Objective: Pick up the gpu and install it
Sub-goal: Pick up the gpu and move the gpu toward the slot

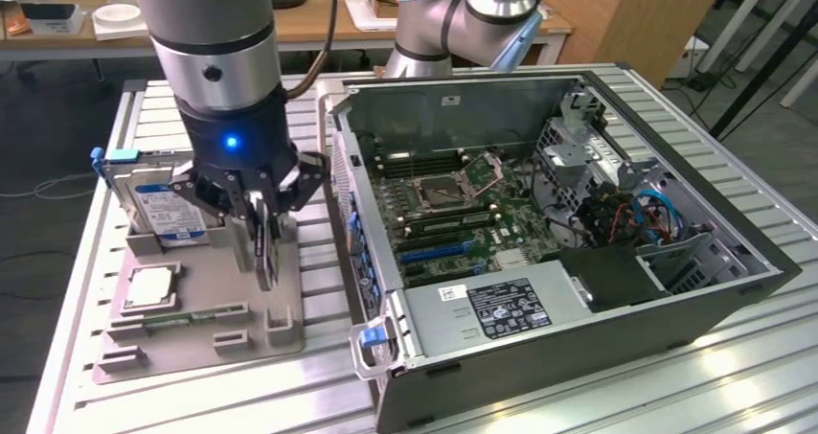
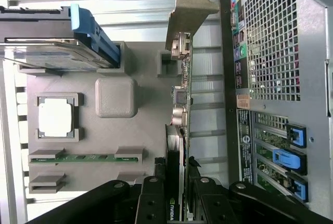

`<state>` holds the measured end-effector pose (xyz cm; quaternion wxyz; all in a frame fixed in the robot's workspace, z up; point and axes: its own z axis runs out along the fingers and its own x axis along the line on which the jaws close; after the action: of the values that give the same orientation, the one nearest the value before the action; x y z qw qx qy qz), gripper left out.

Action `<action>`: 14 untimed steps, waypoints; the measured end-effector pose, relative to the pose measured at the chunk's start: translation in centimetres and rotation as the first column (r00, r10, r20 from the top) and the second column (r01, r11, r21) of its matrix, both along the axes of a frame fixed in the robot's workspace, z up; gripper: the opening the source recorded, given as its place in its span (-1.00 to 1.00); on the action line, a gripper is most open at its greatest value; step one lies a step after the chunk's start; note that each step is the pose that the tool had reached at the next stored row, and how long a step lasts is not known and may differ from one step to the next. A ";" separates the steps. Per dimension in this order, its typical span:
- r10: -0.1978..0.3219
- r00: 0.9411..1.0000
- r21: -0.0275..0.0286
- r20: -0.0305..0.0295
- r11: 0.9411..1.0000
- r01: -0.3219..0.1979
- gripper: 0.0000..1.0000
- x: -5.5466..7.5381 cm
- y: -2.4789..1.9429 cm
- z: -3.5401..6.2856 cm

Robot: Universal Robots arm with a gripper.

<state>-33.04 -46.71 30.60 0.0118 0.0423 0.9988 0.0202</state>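
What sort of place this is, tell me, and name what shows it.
Probably a robotics lab set up for computer assembly: a robot arm whose fingers grip the gpu at a grey parts fixture, beside an open computer case on a slatted metal table.

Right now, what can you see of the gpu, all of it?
The gpu is a thin dark card seen edge-on, green board edge with small metal connectors, and a pale metal bracket at one end. It stands on its edge over the grey fixture, beside the open computer case, clamped between the fingers of the tool.
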 end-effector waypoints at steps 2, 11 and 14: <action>0.000 1.000 0.000 0.000 1.000 0.000 -0.47 0.0 0.00 0.38; 0.000 1.000 0.000 0.000 1.000 0.000 -0.47 0.0 0.00 2.15; 0.000 1.000 0.000 0.000 1.000 0.000 -0.47 0.0 0.00 2.72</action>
<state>-33.04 -46.70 33.32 0.0119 0.0423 0.9988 0.0202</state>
